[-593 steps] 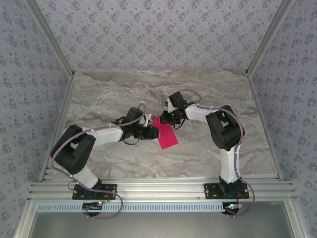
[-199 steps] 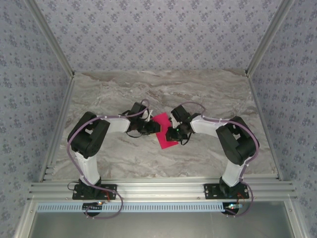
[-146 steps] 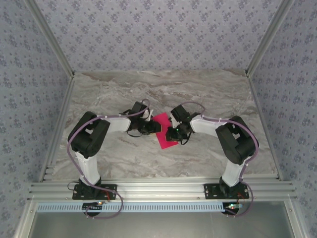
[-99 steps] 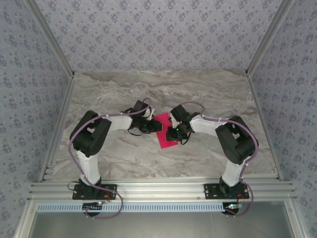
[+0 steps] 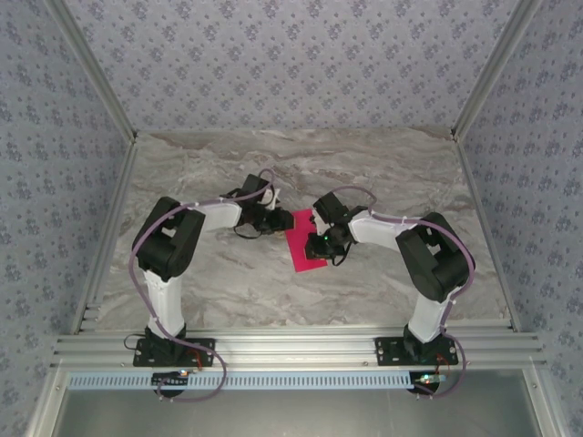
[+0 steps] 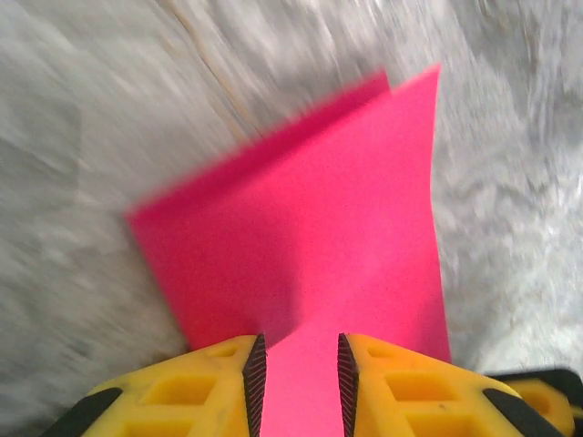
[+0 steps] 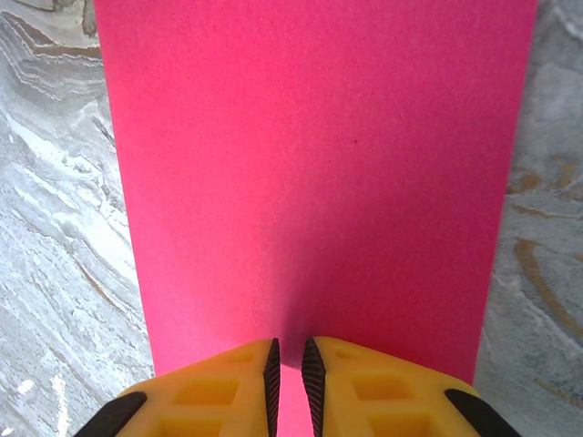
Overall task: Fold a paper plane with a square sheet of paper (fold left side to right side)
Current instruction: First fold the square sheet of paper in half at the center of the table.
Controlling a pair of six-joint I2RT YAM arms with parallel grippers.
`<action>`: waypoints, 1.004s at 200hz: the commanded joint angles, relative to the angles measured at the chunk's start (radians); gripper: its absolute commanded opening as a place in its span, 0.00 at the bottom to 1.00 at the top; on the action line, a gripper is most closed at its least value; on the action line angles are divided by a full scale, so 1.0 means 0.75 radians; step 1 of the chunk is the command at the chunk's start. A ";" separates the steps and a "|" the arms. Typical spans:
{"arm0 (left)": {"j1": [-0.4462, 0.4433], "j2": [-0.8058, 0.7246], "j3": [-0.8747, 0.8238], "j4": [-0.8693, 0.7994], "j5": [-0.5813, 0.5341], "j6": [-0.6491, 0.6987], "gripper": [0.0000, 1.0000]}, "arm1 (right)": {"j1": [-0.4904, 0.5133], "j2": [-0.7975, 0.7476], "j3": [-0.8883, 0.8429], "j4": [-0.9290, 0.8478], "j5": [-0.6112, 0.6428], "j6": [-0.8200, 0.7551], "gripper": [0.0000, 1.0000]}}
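Left-to-right fold in hand at worktop (image 5: 228, 173) centre: left gripper (image 6: 296, 355) and right gripper (image 7: 290, 357), jaws narrow and empty, sit over the square sheet of paper (image 5: 302, 257); next move should press its layers flat.

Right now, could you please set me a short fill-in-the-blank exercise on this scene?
1. The folded sheet of paper is bright ___ in colour.
2. It lies on a table whose top has a grey ___ pattern.
3. Seen from above, it sits ___ the left gripper and the right gripper.
Missing words: pink; marble; between.
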 commanded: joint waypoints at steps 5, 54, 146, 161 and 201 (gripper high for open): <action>0.058 0.045 0.084 -0.039 -0.079 0.068 0.29 | 0.000 0.063 -0.024 -0.121 0.085 -0.020 0.22; 0.104 0.017 0.120 -0.004 -0.032 0.067 0.29 | 0.000 0.056 -0.028 -0.115 0.081 -0.018 0.22; -0.010 -0.109 -0.056 0.127 0.100 0.006 0.29 | 0.006 0.087 -0.004 -0.103 0.067 -0.013 0.22; -0.015 -0.062 -0.045 0.144 0.093 -0.007 0.29 | 0.010 0.085 0.002 -0.103 0.067 -0.011 0.22; -0.008 0.028 0.015 0.114 0.026 0.015 0.29 | 0.023 0.088 0.006 -0.103 0.068 -0.007 0.22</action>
